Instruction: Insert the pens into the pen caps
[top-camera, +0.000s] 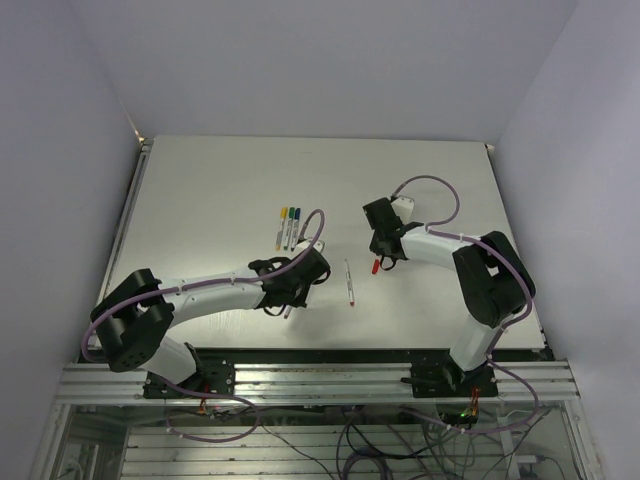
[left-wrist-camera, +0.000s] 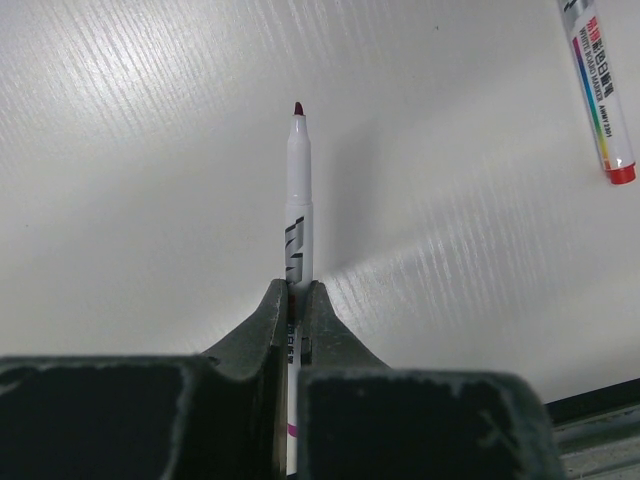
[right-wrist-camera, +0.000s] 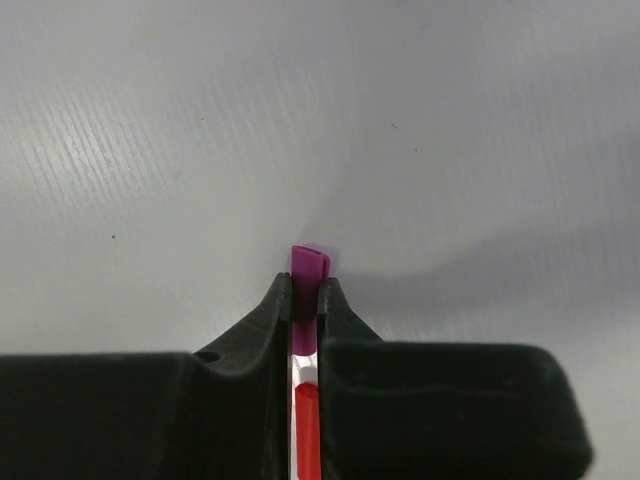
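My left gripper (top-camera: 292, 290) (left-wrist-camera: 298, 290) is shut on a whitish pen (left-wrist-camera: 299, 200) with a dark uncapped tip and a magenta band, held above the table. My right gripper (top-camera: 383, 258) (right-wrist-camera: 306, 285) is shut on the purple cap (right-wrist-camera: 310, 262), whose end sticks out past the fingertips. A red cap (top-camera: 376, 267) (right-wrist-camera: 307, 430) shows below that gripper. A loose pen (top-camera: 350, 283) with a red end (left-wrist-camera: 620, 175) lies between the grippers. Three pens with yellow, green and blue ends (top-camera: 290, 228) lie side by side behind the left gripper.
The white table (top-camera: 200, 190) has a raised rail on the left edge (top-camera: 130, 215) and a metal frame along the near edge (top-camera: 320, 375). White walls enclose the back and sides.
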